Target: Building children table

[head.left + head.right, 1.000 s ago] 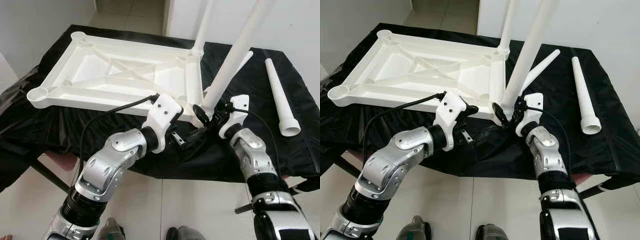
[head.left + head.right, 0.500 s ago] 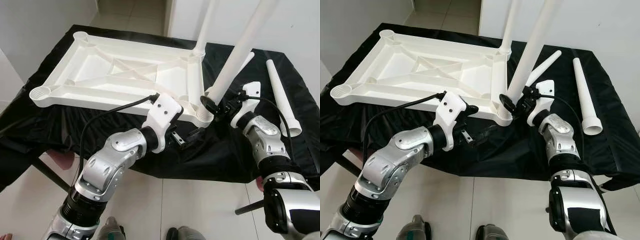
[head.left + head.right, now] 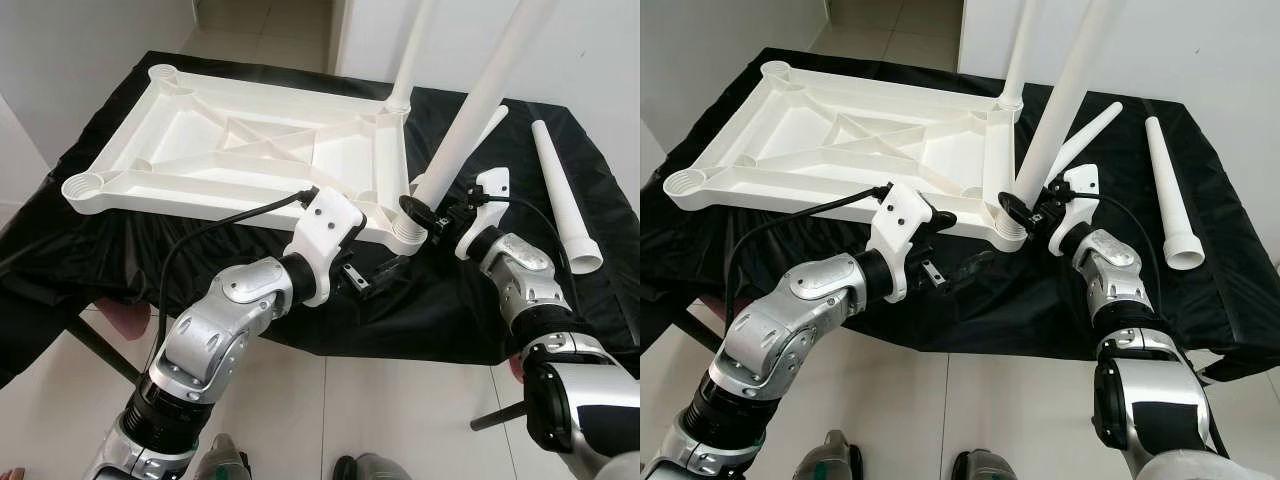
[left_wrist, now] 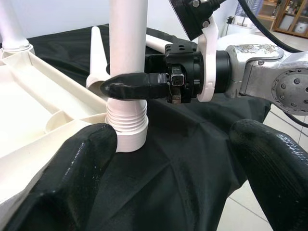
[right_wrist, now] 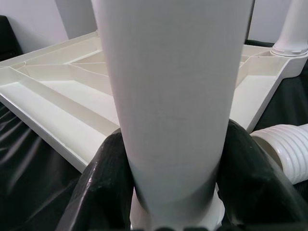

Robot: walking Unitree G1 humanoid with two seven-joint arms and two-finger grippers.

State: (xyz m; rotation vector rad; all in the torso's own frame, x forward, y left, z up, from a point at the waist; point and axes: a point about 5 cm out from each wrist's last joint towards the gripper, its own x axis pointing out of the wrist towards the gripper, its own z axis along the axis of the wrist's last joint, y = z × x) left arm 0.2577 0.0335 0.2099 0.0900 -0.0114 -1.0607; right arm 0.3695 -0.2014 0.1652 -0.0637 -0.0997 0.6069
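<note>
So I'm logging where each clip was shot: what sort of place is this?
Probably a room in a home: pale tiled floor, plain white walls, and a black cloth-covered work table holding an upturned white plastic tabletop.

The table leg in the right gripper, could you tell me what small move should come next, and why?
Probably twist it further into the corner socket. The right gripper clamps the leg just above its threads, which still show above the socket, so it looks not fully seated in the tabletop.
</note>
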